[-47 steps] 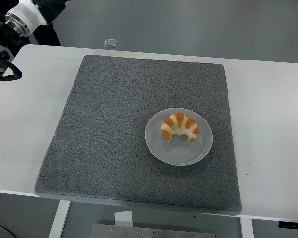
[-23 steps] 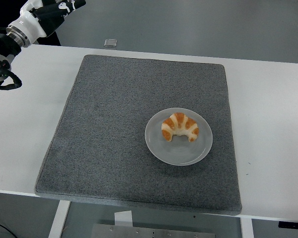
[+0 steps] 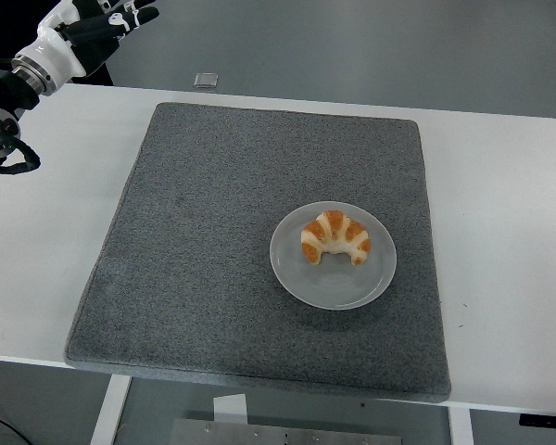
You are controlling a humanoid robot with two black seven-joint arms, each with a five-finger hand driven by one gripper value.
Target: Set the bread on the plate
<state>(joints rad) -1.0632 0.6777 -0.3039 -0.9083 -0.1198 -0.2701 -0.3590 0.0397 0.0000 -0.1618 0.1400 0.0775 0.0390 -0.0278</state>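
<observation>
We've got bright, even overhead light and a sharp picture. The white worktop (image 3: 500, 195) shows no glare. The pale grey round plate (image 3: 334, 278) throws a soft, narrow shadow onto the grey speckled mat (image 3: 213, 241); no blur or edge distortion is apparent.

Left arm (image 3: 18, 83) enters at the upper left corner — black links with a white wrist cuff — angled up and away over the table's far left corner. Left hand (image 3: 107, 23) is raised above the far edge, fingers (image 3: 139, 14) extended and loosely spread — empty. Right arm is out of frame.
</observation>
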